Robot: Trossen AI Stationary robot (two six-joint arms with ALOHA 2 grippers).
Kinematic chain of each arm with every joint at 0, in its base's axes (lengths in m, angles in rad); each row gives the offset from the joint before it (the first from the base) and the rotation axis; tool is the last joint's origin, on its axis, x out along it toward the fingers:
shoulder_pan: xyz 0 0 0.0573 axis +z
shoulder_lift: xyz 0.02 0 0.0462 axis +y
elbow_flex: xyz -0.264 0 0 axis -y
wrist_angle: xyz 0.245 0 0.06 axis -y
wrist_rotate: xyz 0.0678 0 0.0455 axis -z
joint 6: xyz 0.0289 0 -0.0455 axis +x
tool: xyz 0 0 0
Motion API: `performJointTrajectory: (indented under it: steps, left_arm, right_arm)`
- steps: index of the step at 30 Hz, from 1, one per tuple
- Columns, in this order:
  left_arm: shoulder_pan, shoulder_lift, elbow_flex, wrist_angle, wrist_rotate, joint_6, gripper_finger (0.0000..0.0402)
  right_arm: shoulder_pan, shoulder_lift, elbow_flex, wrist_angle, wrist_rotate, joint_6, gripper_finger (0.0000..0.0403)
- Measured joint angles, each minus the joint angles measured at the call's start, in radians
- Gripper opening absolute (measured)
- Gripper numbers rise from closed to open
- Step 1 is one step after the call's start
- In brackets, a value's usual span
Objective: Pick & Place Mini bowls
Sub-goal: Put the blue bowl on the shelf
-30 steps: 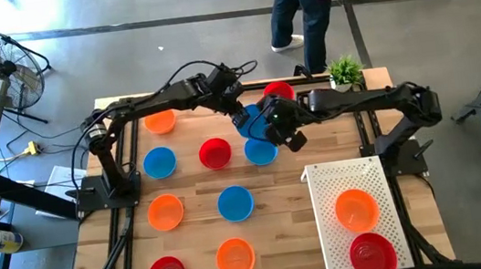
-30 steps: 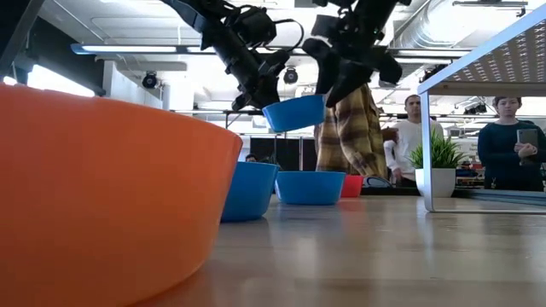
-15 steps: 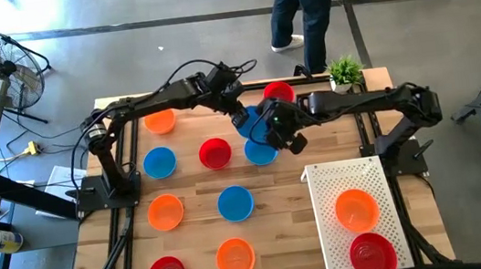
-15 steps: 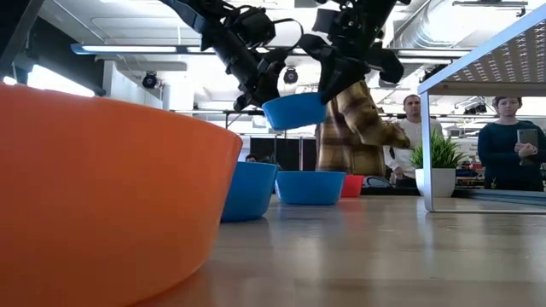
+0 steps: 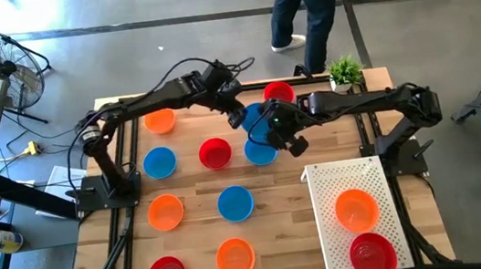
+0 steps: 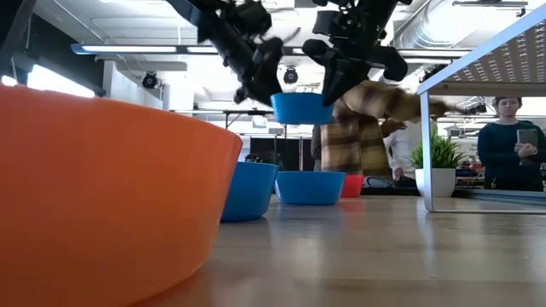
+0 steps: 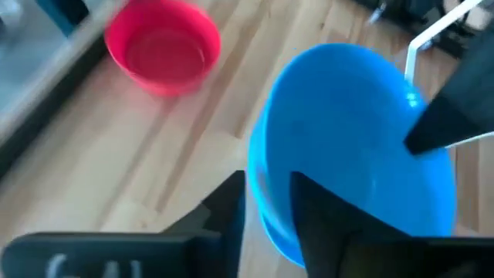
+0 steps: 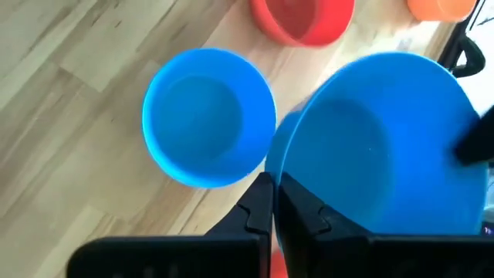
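A blue mini bowl hangs level above the table's far middle, between my two grippers. My right gripper is shut on its rim on the right arm's side. My left gripper is open. Its two fingers stand on either side of the opposite rim, one inside and one outside, with a gap showing. Under the lifted bowl a second blue bowl rests on the wood. Several more red, orange and blue mini bowls stand upright across the table. My right gripper pinches the blue bowl's rim with one finger inside the bowl and one outside. The fingers come down at it from above, slanting from the table's right. The bowl is lifted clear of the table, upright and level.
A white perforated tray at the near right holds an orange bowl and a red bowl. A small potted plant stands at the far right corner. People stand beyond the table's far edge.
My right gripper, open above the bowl's right rim a second ago, has shut on that rim. The blue bowl, which hung tilted from my left gripper, now sits level and a little farther toward the right arm. My left gripper blurs at the left rim.
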Motion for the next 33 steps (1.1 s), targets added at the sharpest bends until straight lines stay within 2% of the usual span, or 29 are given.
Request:
performJointTrajectory:
  steps: [2,6,10,14,17,21,26,33]
  left_arm:
    - [0.000,-0.029,-0.002,-0.013,-0.022,0.016,0.0124]
    - [-0.010,-0.098,-0.003,-0.009,-0.164,0.025,0.0131]
    - [-0.024,-0.191,-0.099,0.109,-0.178,0.035,0.0110]
    - [-0.049,-0.277,-0.273,0.306,-0.170,0.026,0.0071]
    - [-0.073,-0.327,-0.401,0.481,-0.169,0.020,0.0044]
    - [-0.086,-0.376,-0.531,0.575,-0.164,-0.008,0.0020]
    - [-0.114,-0.375,-0.606,0.635,-0.195,-0.017,0.0012]
    - [-0.126,-0.377,-0.644,0.739,-0.198,-0.015,0.0011]
  right_arm:
    - [0.009,-0.012,0.000,-0.025,0.010,0.013,0.0001]
    - [0.036,-0.050,0.000,-0.050,0.015,0.068,0.0001]
    - [0.071,-0.115,0.000,-0.119,0.013,0.178,0.0001]
    - [0.115,-0.170,0.013,-0.218,0.012,0.332,0.0001]
    - [0.160,-0.188,0.068,-0.330,0.007,0.473,0.0001]
    - [0.236,-0.186,0.175,-0.505,0.000,0.688,0.0000]
    - [0.365,-0.184,0.245,-0.659,-0.009,1.006,0.0000]
    - [0.546,-0.183,0.250,-0.772,-0.060,1.447,0.0001]
